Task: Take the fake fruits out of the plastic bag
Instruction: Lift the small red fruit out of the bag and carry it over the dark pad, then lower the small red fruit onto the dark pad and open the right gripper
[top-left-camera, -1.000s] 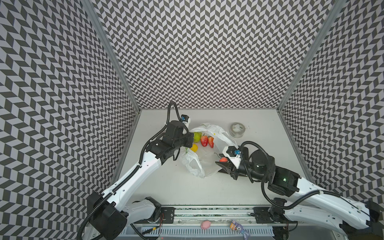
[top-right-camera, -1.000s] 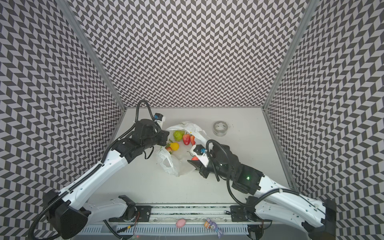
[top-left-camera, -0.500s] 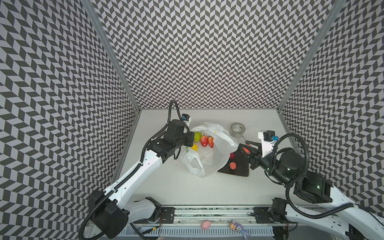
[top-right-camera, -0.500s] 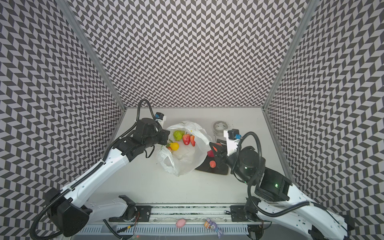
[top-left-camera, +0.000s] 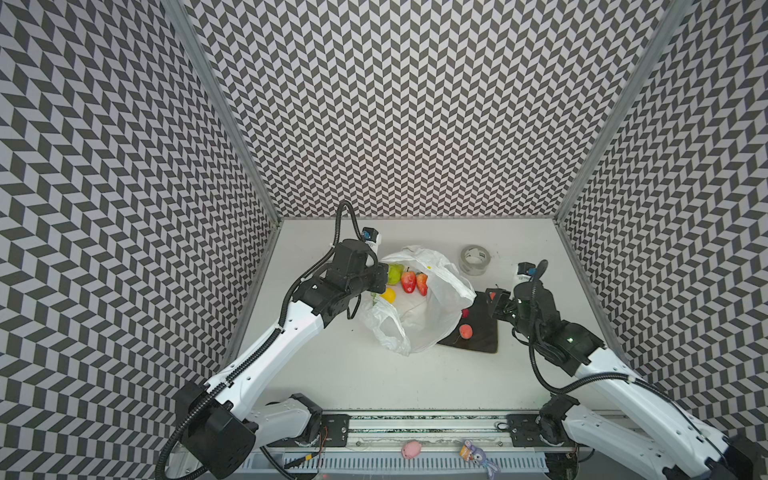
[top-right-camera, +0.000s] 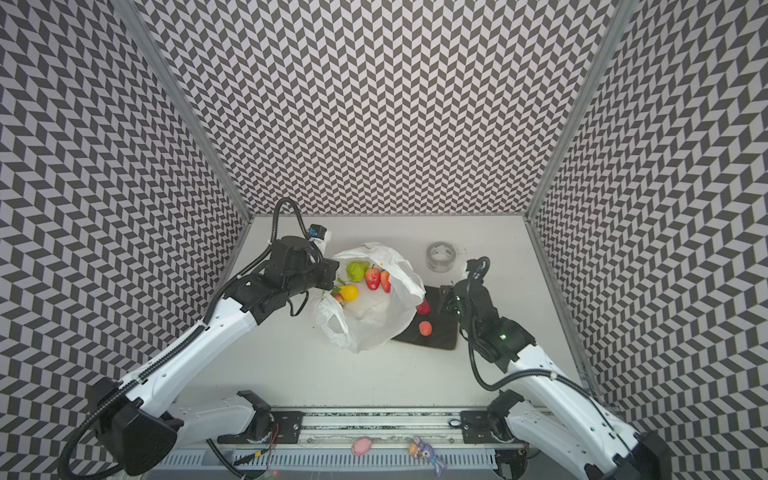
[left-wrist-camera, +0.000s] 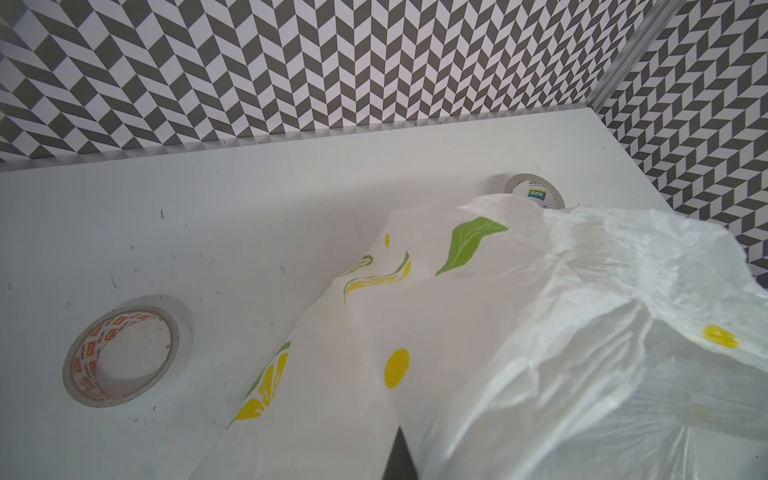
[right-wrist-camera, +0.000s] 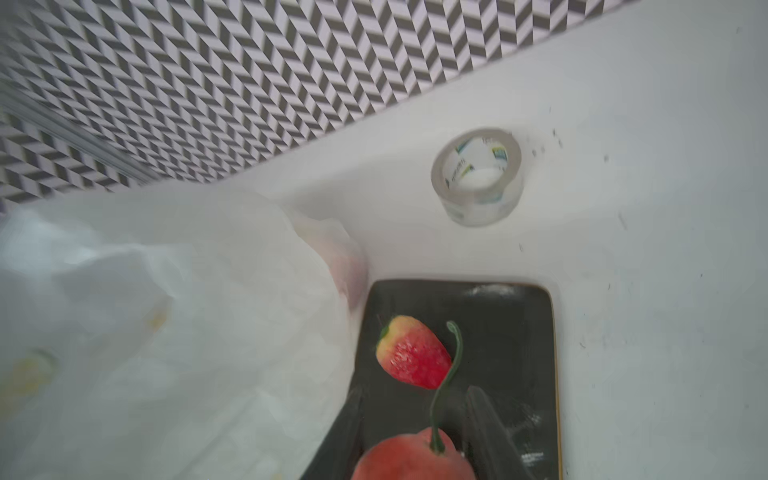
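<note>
Carrying a fruit (right-wrist-camera: 415, 457), right fingers (right-wrist-camera: 490, 428) moved from plastic bag (right-wrist-camera: 166, 332) to tray (right-wrist-camera: 519, 332).

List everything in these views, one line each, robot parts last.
plastic bag: one, white with lemon print, table centre, mouth open.
green fruit: one, inside the bag.
strawberries: three, red; two inside the bag, one on the tray.
lemon: one, yellow, inside the bag.
pink-orange fruit: one, on the tray.
stemmed fruit: one, pink-red, green stem, in the right tool.
tray: one, dark, right of the bag.
tape rolls: two; clear one behind the tray, red-printed one seen only by the left wrist camera.
toys: two, pink and purple, front rail.
table: one, white.
left tool: shut on the bag's rim.
right tool: shut on the stemmed fruit, over the tray.
</note>
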